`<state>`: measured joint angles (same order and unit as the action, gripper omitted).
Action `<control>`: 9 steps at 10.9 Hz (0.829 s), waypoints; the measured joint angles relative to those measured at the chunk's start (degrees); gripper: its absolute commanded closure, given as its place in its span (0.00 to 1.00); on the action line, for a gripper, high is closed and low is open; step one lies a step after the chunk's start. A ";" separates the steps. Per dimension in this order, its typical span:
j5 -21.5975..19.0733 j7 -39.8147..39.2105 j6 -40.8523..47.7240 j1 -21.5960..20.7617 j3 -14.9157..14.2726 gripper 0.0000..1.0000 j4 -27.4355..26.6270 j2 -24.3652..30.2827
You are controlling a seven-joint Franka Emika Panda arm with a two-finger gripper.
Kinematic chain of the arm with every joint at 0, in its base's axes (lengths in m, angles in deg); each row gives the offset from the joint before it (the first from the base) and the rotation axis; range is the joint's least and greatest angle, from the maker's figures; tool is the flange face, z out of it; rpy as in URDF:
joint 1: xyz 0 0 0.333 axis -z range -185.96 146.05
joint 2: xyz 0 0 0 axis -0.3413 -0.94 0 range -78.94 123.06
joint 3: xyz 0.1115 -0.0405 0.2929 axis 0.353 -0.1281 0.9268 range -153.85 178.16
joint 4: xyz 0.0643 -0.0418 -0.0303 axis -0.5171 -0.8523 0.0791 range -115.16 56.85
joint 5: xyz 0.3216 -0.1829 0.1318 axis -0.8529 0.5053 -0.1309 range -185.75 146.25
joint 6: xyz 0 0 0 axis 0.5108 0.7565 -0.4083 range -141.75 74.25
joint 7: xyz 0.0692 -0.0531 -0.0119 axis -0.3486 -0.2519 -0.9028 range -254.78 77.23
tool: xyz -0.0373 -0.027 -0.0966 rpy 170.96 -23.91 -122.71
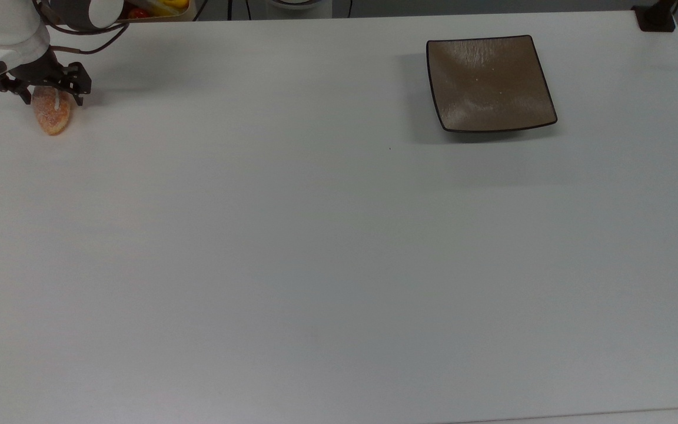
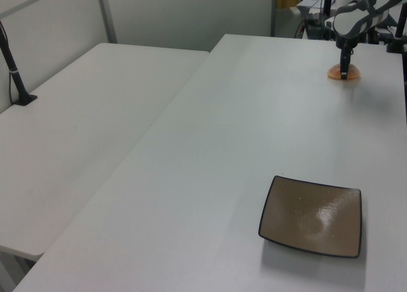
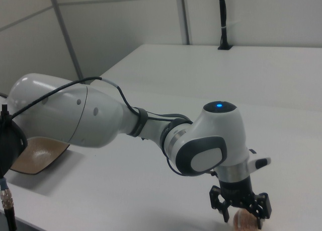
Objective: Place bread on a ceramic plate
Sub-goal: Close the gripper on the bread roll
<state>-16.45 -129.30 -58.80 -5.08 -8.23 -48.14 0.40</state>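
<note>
- I can read no brand, label or writing on any surface here; the one marking I can make out is a small blue light on top of the arm's [image 3: 75,115] wrist housing in the right view.
- My end effector [image 1: 42,96] sits at the far upper left of the top view, lowered over the near end of the bread [image 1: 52,115]. Its two dark fingers stand apart, one on each side of the roll's upper end, and I cannot tell from here whether they touch the crust.
- In the right view the end effector [image 3: 240,214] straddles the bread [image 3: 244,221], which peeks out between and below the fingers at the bottom edge.
- In the left view the end effector [image 2: 344,72] comes straight down onto the bread [image 2: 343,73], which lies flat on the bench [image 2: 254,133] near its far end.
- The bread rests on the white bench [image 1: 315,247], its white stripe running along its top, most of its length sticking out past the fingers toward the top view's bottom.
- The ceramic plate [image 1: 489,82] lies well apart from the bread, toward the top view's upper right, with nothing on it; the left view shows the ceramic plate [image 2: 312,215] near the bottom right.
</note>
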 measured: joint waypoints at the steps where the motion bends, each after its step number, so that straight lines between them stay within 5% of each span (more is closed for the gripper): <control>1: 0.11 -0.43 0.00 0.00 0.00 0.62 0.00 0.00; 3: 0.12 -0.97 0.00 0.00 0.00 0.75 0.00 0.01; 9: 0.12 -1.73 2.00 -0.63 0.00 0.74 0.38 1.34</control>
<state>-16.33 -131.03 -56.80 -5.71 -8.23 -47.76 1.75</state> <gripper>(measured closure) 0.648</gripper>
